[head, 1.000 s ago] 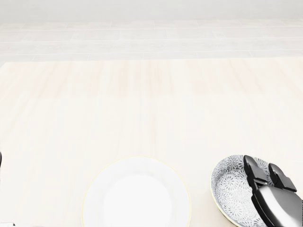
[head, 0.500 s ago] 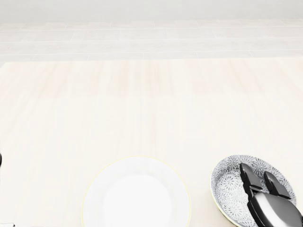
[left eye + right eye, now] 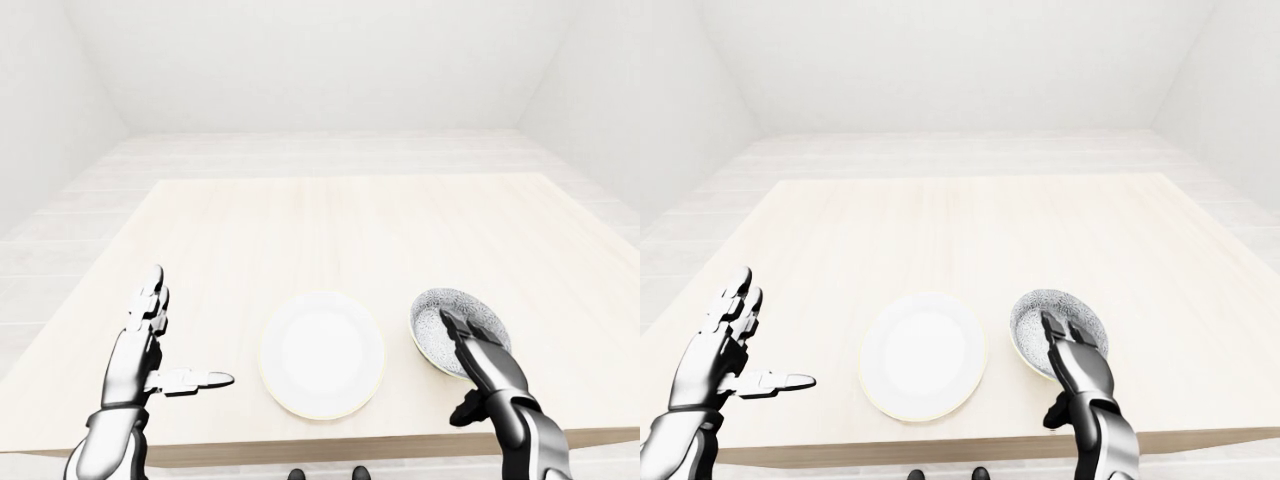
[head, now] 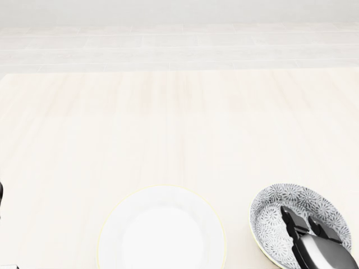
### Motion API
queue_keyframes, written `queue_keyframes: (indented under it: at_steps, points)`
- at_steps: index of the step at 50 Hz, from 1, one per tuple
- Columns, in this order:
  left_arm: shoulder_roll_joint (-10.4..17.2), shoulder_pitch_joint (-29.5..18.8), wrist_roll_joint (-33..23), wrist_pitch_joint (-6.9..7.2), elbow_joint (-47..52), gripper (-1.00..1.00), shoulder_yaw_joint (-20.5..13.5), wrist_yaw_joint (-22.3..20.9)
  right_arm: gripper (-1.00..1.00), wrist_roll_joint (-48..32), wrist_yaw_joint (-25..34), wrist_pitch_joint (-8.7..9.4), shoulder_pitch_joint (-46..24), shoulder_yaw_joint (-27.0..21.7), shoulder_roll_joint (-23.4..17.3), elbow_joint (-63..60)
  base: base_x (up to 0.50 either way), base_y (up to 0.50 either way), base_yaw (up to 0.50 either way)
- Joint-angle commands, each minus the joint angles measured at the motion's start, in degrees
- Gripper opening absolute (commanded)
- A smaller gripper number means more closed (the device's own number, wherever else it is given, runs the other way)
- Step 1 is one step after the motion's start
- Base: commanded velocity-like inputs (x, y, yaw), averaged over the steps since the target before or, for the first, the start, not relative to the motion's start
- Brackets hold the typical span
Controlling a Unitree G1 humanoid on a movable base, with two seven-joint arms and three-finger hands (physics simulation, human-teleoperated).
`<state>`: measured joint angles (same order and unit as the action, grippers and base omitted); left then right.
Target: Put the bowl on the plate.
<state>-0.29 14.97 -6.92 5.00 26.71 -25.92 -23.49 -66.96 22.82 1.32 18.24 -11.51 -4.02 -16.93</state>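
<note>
A grey-and-white patterned bowl (image 3: pixel 462 318) sits upright on the light wooden table (image 3: pixel 330 225), just right of a white plate (image 3: pixel 322 355); the two do not touch. My right hand (image 3: pixel 452 368) hangs over the bowl's lower half. Its straight fingers (image 4: pixel 296 219) reach into the bowl and its thumb stays outside, below the rim, so the hand is open. My left hand (image 3: pixel 185 335) hovers open over the table, left of the plate, with nothing in it.
The table's near edge (image 3: pixel 330 442) runs just below the plate and bowl in the eye views. Pale floor and white walls surround the table. Nothing else stands on it.
In the head view my right hand has slid down toward the bottom edge, so its fingers cover less of the bowl. Bowl and plate have not moved.
</note>
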Motion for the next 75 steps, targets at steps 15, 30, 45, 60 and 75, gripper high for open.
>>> queue_keyframes:
  at_steps: [15, 30, 45, 60, 75]
  points:
    - [0.65, -1.19, 0.15, 0.00, 0.54, 1.00, 0.52, 0.48, 0.22, 0.87, 0.88, 2.35, 0.42, -0.67, 0.47, 0.78, 0.00, 0.00, 0.00]
    - [0.50, -0.85, 0.15, 0.00, 0.26, 1.00, 0.69, 0.68, -0.18, 1.94, 1.08, 2.85, 0.17, -0.19, 0.45, 0.62, 0.00, 0.00, 0.00]
    - [-0.03, 0.27, 0.34, 0.00, -0.82, 1.00, 0.56, 0.41, -0.44, 1.52, 1.09, 3.14, -0.80, 0.79, 0.01, 0.08, 0.00, 0.00, 0.00]
    - [-0.11, 0.08, 0.20, 0.00, -1.79, 1.00, 0.83, 0.73, -0.61, -1.25, 4.45, 1.30, -2.61, 0.44, -1.78, -5.33, 0.00, 0.00, 0.00]
    - [0.15, 0.14, 0.13, 0.00, -2.52, 1.00, 1.13, 1.08, -0.70, -3.75, 7.87, -3.01, -4.85, -1.29, -2.88, -10.46, 0.00, 0.00, 0.00]
